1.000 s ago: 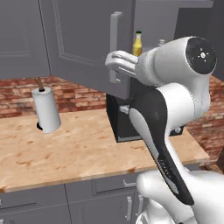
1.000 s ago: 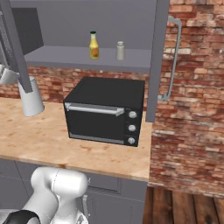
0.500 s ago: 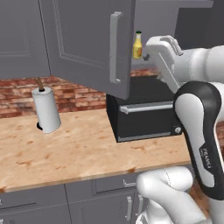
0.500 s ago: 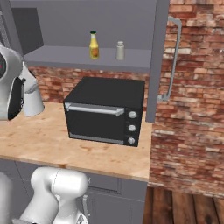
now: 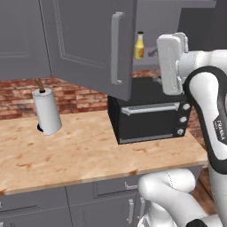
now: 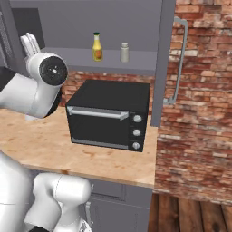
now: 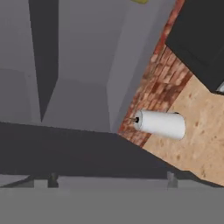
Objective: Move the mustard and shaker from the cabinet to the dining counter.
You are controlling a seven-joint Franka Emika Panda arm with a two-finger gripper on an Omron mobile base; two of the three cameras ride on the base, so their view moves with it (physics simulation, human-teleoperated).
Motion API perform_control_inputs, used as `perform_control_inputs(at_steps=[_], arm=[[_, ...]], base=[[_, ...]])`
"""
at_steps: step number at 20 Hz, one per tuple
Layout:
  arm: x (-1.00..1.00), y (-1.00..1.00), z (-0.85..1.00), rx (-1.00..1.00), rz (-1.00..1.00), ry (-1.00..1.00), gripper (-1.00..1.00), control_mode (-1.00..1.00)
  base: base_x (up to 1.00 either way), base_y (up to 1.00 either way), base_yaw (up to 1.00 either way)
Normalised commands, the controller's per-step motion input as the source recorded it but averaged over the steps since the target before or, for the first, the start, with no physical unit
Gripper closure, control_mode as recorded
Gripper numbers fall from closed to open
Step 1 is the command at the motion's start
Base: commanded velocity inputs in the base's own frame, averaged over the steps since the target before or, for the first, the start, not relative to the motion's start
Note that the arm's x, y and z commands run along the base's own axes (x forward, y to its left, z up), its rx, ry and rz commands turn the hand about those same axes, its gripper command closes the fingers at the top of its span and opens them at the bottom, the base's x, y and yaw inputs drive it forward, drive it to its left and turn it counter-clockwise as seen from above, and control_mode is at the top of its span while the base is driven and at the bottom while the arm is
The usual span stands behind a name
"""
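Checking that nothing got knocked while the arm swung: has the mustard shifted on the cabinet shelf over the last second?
No. In the right base view the mustard stands upright left of the shaker, above the black oven, exactly as before.

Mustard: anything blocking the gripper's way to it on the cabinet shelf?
Nothing visible does. The mustard stands upright on the open cabinet shelf, the shaker apart to its side, not in front. The open door hangs beside the opening. The gripper is open, empty, and currently faces the paper towel roll instead.
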Motion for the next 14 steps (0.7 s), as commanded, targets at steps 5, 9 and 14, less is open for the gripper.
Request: perform_control_inputs(at_steps=[5,9,14], arm=[[0.61,0.06,0.00,0.11,0.27,0.12,-1.00,-1.00],[0.33,0.33,0.00,-0.02,0.36,0.06,-1.00,-1.00],[0.34,0.47,-0.08,-0.11,0.30,0.00,-1.00,-1.00]], base=[[0.00,0.00,0.00],[0.00,0.00,0.00],[0.00,0.00,0.00]])
